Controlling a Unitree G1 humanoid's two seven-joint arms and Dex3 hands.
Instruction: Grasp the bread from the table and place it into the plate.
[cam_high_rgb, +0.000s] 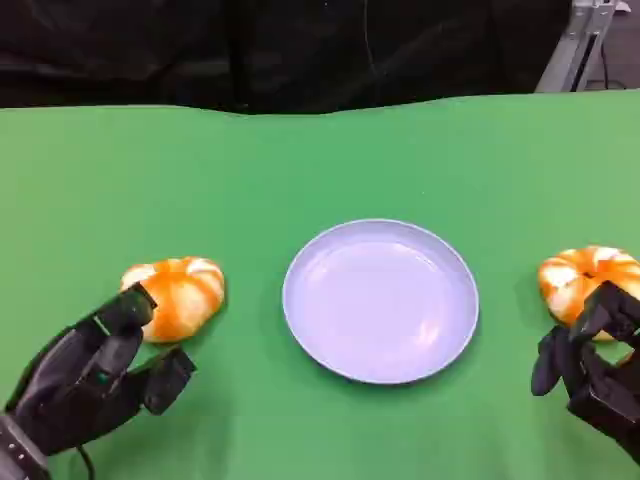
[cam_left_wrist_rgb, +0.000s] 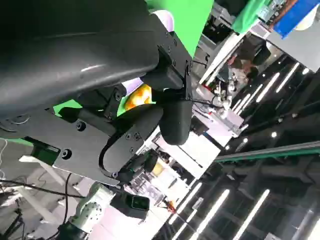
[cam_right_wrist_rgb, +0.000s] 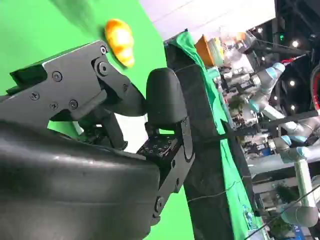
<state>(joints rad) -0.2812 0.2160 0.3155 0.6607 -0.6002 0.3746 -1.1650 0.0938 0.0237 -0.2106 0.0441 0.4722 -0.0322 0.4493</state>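
Green cloth is covering the table in front of you, with a black curtain hanging behind it.

Left hand: it is hovering at about 8 o'clock from the plate, fingers apart and holding nothing. One fingertip is well above the left bread, only overlapping its near edge in the head view.

Right hand: it is hovering at about 4 o'clock from the plate, fingers loosely curled but closing on nothing. Its fingertips are overlapping the near edge of the right bread; contact cannot be confirmed.

Plate: it is lying at the centre, pale blue and holding nothing.

Progress: you are judging the task as barely begun. Neither roll is being gripped or lifted, and both are lying on the cloth, one at 9 o'clock and one at 3 o'clock from the plate. Grasp, carry and release are all remaining.

Orientation: each roll is lying flat, domed and near-round. The left one is looking slightly wider than deep, its long axis running 9 to 3 o'clock.
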